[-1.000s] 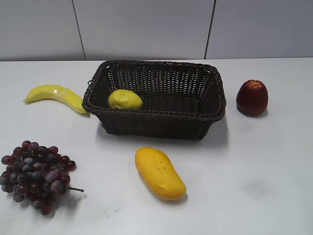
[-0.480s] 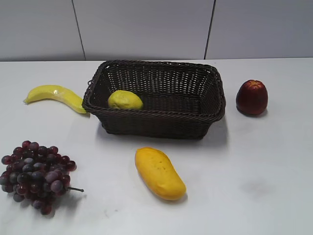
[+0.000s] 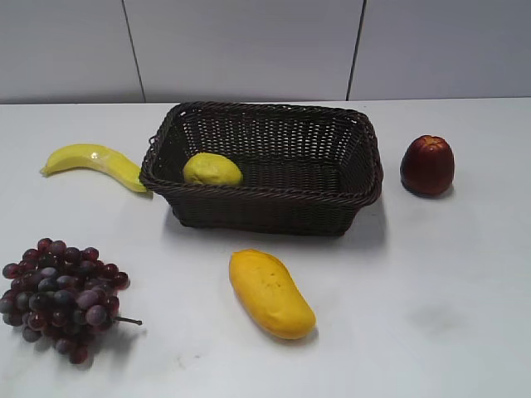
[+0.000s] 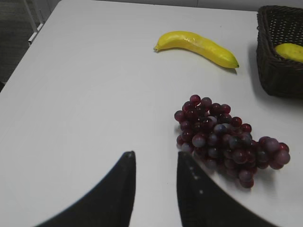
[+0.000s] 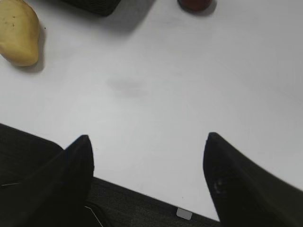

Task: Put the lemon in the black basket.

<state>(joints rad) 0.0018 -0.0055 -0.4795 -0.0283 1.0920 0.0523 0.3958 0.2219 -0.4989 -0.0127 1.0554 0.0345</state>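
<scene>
The lemon (image 3: 212,169) lies inside the black basket (image 3: 332,217), in its left near corner. In the left wrist view part of the lemon (image 4: 290,51) shows inside the basket (image 4: 275,75) at the top right edge. My left gripper (image 4: 155,155) is open and empty above the table, left of the grapes. My right gripper (image 5: 147,139) is open wide and empty over the table's front edge. Neither gripper shows in the exterior view.
A banana (image 3: 95,162) lies left of the basket. A bunch of dark grapes (image 3: 60,297) sits front left. A mango (image 3: 270,293) lies in front of the basket. A red apple (image 3: 428,165) stands to its right. The table's front edge (image 5: 156,198) runs between my right fingers.
</scene>
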